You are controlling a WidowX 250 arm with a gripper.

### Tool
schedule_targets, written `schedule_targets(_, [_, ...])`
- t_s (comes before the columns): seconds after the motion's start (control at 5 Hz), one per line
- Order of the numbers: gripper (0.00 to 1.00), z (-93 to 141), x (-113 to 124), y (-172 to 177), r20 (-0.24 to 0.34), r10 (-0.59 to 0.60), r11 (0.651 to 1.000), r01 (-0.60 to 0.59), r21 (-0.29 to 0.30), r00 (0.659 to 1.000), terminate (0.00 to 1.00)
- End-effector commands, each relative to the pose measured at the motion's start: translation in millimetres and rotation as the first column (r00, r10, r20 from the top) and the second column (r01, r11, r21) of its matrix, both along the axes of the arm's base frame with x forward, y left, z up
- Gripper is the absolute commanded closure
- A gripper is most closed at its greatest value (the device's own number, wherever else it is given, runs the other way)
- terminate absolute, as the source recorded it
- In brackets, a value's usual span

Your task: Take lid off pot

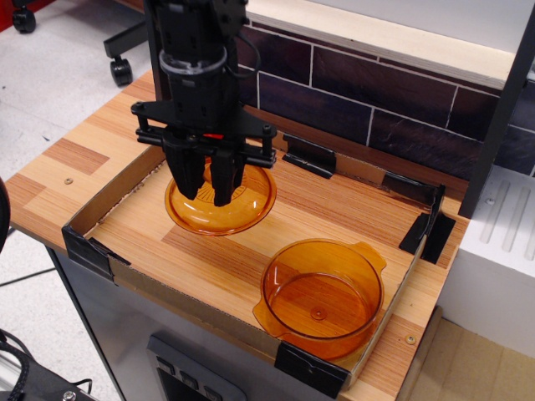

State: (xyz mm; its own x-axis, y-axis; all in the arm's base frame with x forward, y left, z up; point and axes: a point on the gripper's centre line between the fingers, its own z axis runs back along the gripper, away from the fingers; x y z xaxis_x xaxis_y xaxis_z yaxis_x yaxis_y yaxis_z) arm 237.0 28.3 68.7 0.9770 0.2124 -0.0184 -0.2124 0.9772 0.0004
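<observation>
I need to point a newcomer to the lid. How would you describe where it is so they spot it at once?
Look inside the cardboard-walled tray on the wooden table. At its back left, under the black gripper, is the lid: shallow, domed and orange, whereas the pot at the front right is deep, open and has rim tabs.

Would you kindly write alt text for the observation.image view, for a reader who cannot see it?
A black robot pincer holds an orange lid by its centre over the left part of a shallow cardboard tray on a wooden table. The open orange pot stands apart in the tray's near right corner, and a dark tiled wall runs behind.
</observation>
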Motion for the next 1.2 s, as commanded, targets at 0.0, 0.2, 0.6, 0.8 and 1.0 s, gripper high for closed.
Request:
schedule_targets(0.0, [1.00, -8.5, 18.1, 13.3, 0.018, 0.027, 0.998, -0.028, 0.053, 0.999, 0.00])
schedule_targets(0.2, [0.00, -8.4, 18.4, 17.0, 0.060, 0.048, 0.997, -0.051, 0.064, 0.997, 0.00])
schedule_targets(0.6, [0.00, -9.0, 20.2, 18.7, 0.047, 0.026, 0.995, -0.030, 0.099, 0.999, 0.00])
schedule_targets(0.8, [0.00, -3.2, 19.8, 16.7, 0.046, 0.024, 0.996, -0.028, 0.083, 0.999, 0.00])
schedule_targets(1.0, [0.00, 5.1, 20.0, 13.6, 0.036, 0.021, 0.997, -0.024, 0.073, 0.999, 0.00])
